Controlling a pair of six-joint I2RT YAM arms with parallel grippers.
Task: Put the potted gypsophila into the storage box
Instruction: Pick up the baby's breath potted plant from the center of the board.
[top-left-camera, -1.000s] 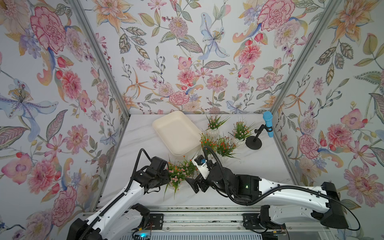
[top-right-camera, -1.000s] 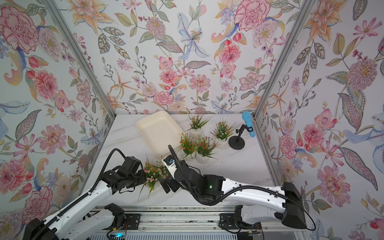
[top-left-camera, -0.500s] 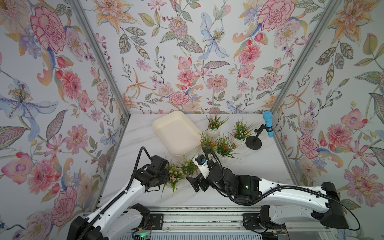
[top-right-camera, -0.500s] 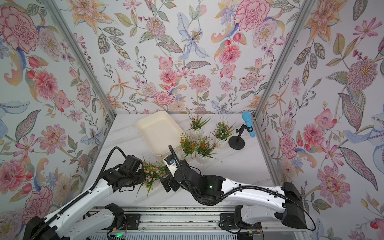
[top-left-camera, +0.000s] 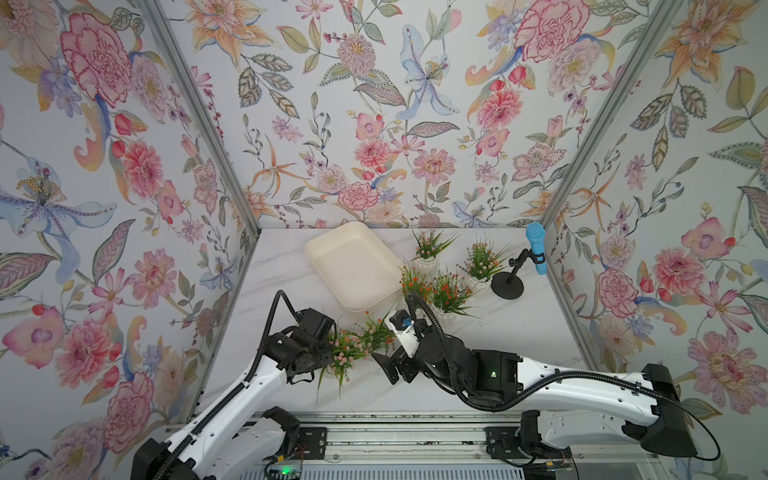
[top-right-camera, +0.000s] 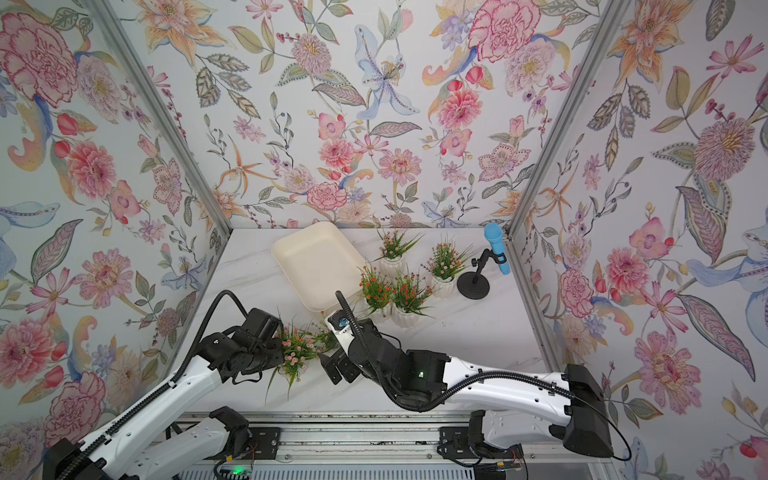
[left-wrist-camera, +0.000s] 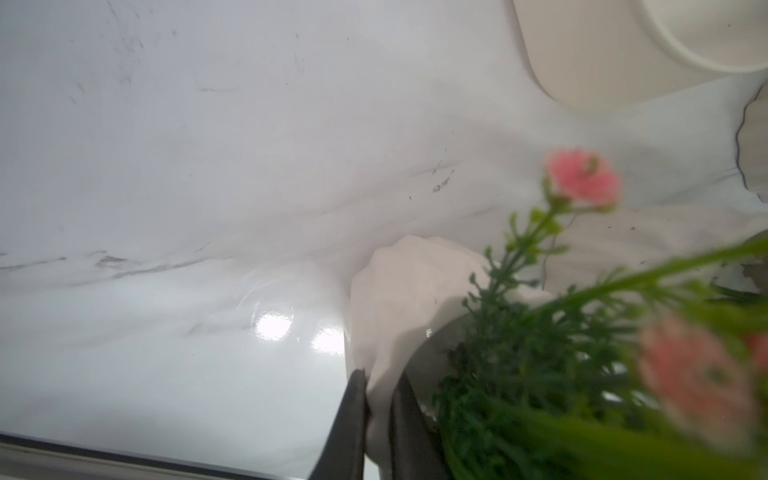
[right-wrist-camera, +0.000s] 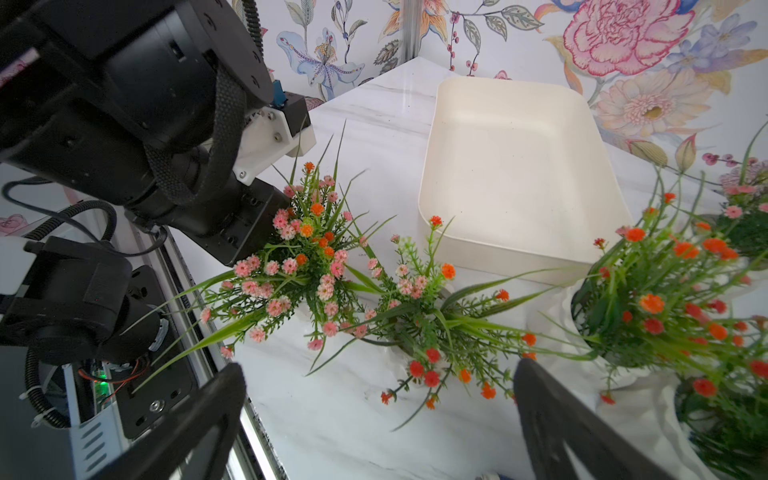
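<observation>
Well, barely started: the storage box (top-left-camera: 353, 266) sits empty, all six potted gypsophila (top-left-camera: 446, 291) outside it. Left gripper (left-wrist-camera: 378, 384) pinches the rim of the front pink pot (left-wrist-camera: 399, 299); right gripper (right-wrist-camera: 378, 368) hangs wide open just beside.

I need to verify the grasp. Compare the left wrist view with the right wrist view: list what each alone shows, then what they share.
Left wrist only: the left gripper shut on the pot, its wall pinched between the fingers.
Right wrist only: the right gripper wide open, the empty inside of the box, a neighbouring plant, orange-flowered pots, and the left arm, which hides that grip.
Both: the held plant's pink flowers, part of the box, and the marble table.
</observation>
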